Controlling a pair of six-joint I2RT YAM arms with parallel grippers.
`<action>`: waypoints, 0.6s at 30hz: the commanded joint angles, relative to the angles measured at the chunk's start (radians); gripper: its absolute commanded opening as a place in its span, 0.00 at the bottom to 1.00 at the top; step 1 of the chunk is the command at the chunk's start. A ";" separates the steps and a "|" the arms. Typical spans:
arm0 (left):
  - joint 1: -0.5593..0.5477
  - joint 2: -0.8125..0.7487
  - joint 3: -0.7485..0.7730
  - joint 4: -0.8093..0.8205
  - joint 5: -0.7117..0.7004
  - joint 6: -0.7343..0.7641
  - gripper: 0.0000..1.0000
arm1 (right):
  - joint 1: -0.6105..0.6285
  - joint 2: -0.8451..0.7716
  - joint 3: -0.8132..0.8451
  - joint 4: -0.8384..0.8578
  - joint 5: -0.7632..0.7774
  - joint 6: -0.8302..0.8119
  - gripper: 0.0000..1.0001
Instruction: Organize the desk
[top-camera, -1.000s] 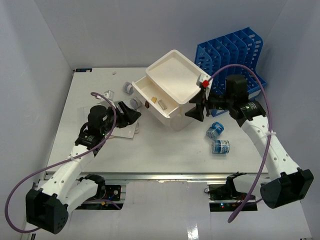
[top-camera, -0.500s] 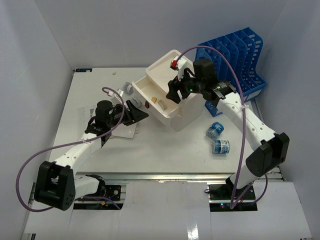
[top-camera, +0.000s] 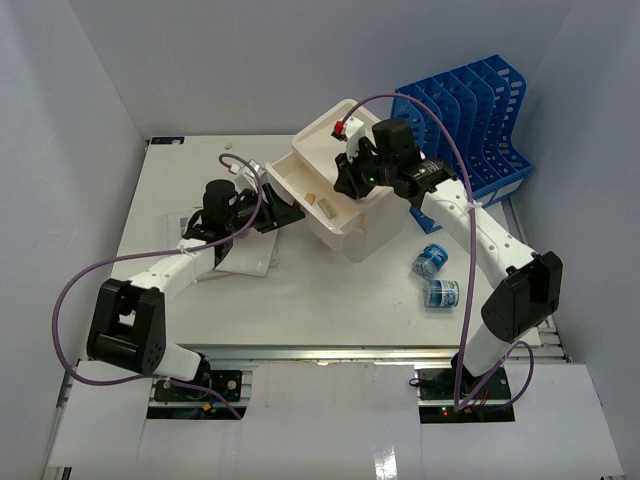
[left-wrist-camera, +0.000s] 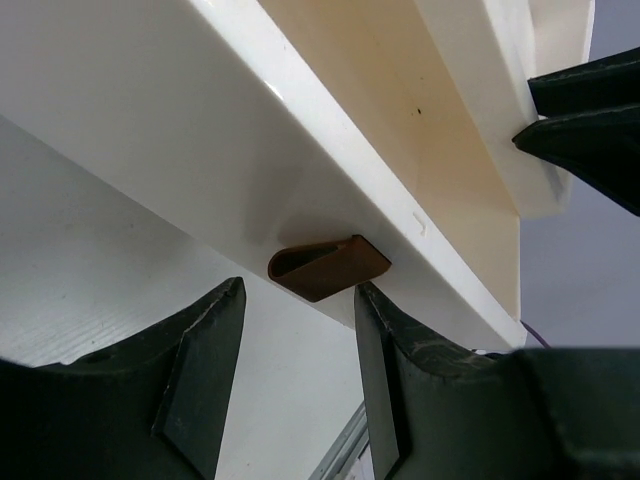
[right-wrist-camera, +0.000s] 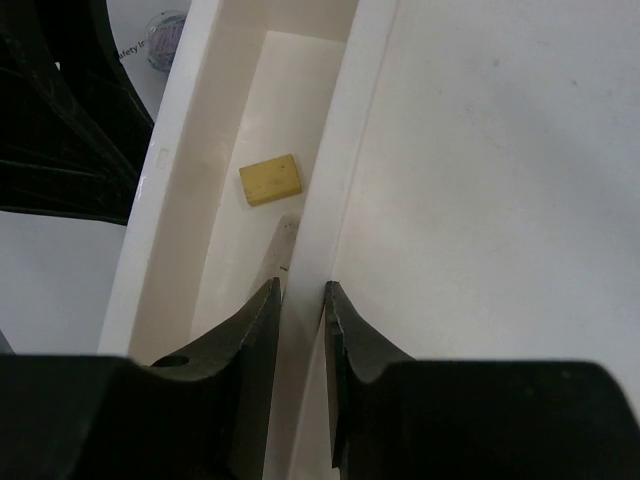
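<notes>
On the white desk (top-camera: 330, 290) stands a white drawer box (top-camera: 330, 140) with its top drawer (top-camera: 295, 180) pulled out to the left. My left gripper (left-wrist-camera: 298, 300) is open, its tips on either side of and just short of the brown handle (left-wrist-camera: 328, 268) on the drawer front (left-wrist-camera: 150, 100). It sits at the drawer's front in the top view (top-camera: 288, 212). My right gripper (right-wrist-camera: 300, 295) is shut on the box's thin top rim (right-wrist-camera: 330, 180), above the drawer (top-camera: 345, 183). A yellow block (right-wrist-camera: 270, 180) lies inside the drawer.
A blue slotted file rack (top-camera: 470, 115) stands at the back right. Two blue-and-white cans (top-camera: 430, 262) (top-camera: 442, 293) lie right of the box. Papers (top-camera: 245, 258) lie under my left arm. The metal rail (top-camera: 330, 352) runs along the front edge.
My right gripper swung from the box's right side onto its top rim and closed there. My left gripper advanced to the drawer handle, its jaws narrowing.
</notes>
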 joint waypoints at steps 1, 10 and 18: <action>-0.014 0.023 0.089 0.056 0.010 0.002 0.57 | -0.001 0.006 0.008 -0.019 -0.044 -0.008 0.19; -0.086 0.167 0.254 0.062 -0.017 0.000 0.57 | 0.017 0.023 -0.007 -0.032 -0.097 -0.001 0.11; -0.110 0.280 0.382 0.060 -0.043 -0.006 0.57 | 0.029 0.022 0.000 -0.033 -0.086 -0.005 0.16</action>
